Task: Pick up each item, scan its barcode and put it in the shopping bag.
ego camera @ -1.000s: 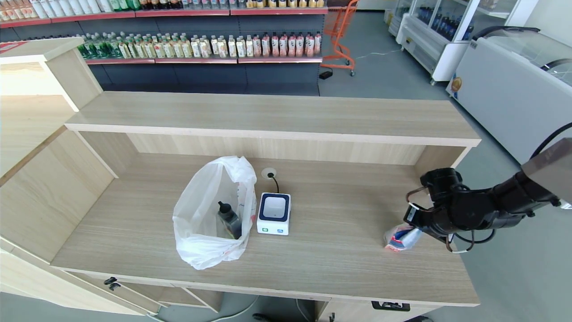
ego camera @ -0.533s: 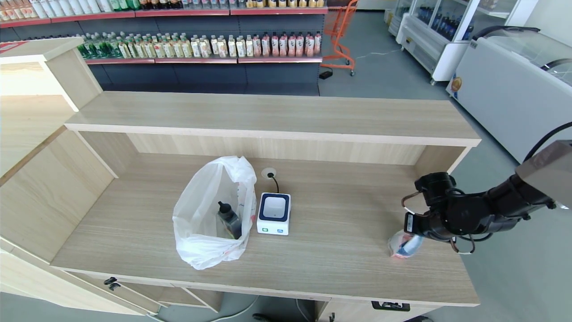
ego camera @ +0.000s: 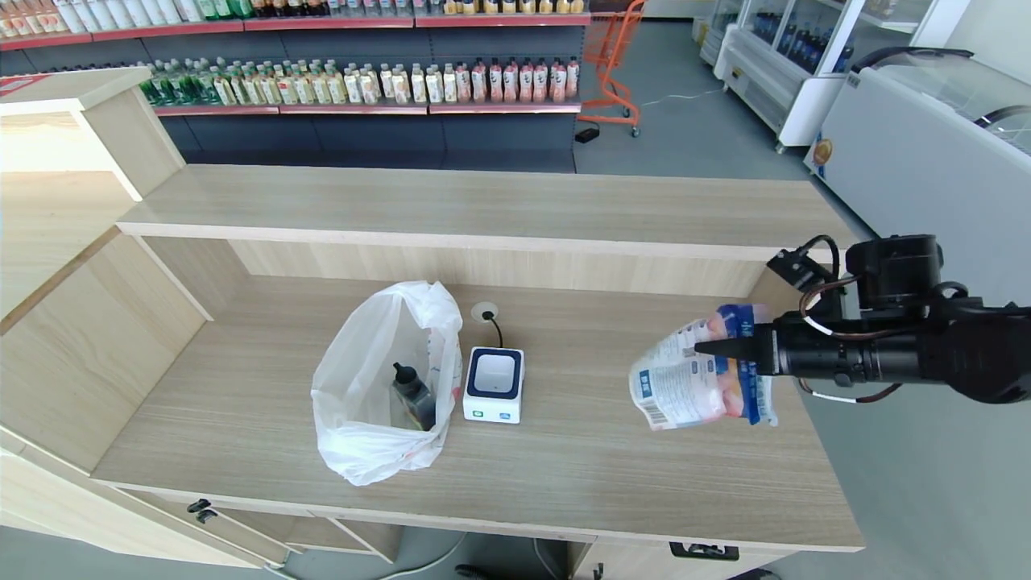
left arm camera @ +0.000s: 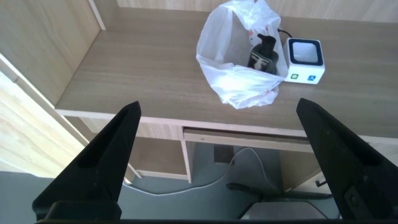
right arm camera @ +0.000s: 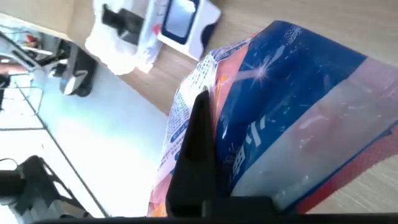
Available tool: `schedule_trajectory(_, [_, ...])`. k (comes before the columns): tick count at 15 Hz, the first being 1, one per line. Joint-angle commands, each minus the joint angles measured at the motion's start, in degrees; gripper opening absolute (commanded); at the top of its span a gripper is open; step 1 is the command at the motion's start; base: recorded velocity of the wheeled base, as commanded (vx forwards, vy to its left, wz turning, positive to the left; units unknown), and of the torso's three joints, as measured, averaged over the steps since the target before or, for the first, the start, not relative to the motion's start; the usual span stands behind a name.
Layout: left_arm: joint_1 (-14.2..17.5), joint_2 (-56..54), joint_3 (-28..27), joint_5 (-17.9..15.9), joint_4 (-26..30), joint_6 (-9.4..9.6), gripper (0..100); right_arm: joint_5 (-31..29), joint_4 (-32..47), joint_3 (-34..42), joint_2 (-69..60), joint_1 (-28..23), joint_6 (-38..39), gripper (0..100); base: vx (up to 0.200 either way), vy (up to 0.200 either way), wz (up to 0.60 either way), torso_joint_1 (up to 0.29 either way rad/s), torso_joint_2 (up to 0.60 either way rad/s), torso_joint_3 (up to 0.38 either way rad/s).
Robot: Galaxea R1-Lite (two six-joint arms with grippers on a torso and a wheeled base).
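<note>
Bearing everything, the bench [ego camera: 564, 475] holds the shopping bag [ego camera: 362, 403] just left of the scanner [ego camera: 494, 384]. The snack packet [ego camera: 693, 379] hangs above the bench, well right of the scanner, clamped in the right hand [ego camera: 725, 354]. The left hand [left arm camera: 217, 111], fingers wide and empty, sits well back from the scanner. Scanning appears to be the step in hand: next, the packet's barcode must face the scanner window.

One shopping bag [ego camera: 378, 387] and one scanner [ego camera: 494, 384] are sitting on the tabletop [ego camera: 604, 451]. One dark bottle [ego camera: 412, 396] is standing in the bag, and one packet [ego camera: 697, 379] is hanging above.
</note>
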Motion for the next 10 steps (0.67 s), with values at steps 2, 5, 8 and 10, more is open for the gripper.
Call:
schedule_trajectory(2, [0.0, 0.1, 0.0, 0.0, 0.0, -0.01, 100, 15.3, -6.4, 1.2, -5.6, 2.3, -0.7, 0, 0.000, 0.000, 0.00, 0.000, 0.00, 0.000])
schedule_trajectory(5, [0.0, 0.1, 0.0, 0.0, 0.0, -0.01, 100, 16.3, -6.1, 4.0, -9.4, 8.4, 0.5, 0, 0.000, 0.000, 0.00, 0.000, 0.00, 0.000])
schedule_trajectory(8, [0.0, 0.1, 0.0, 0.0, 0.0, -0.01, 100, 17.1, -6.3, 10.1, -14.4, 13.6, 1.6, 0, 0.000, 0.000, 0.00, 0.000, 0.00, 0.000])
schedule_trajectory(10, [0.0, 0.0, 0.0, 0.0, 0.0, -0.01, 100, 17.2, -6.2, 9.9, -14.9, 14.3, 2.3, 0, 0.000, 0.000, 0.00, 0.000, 0.00, 0.000])
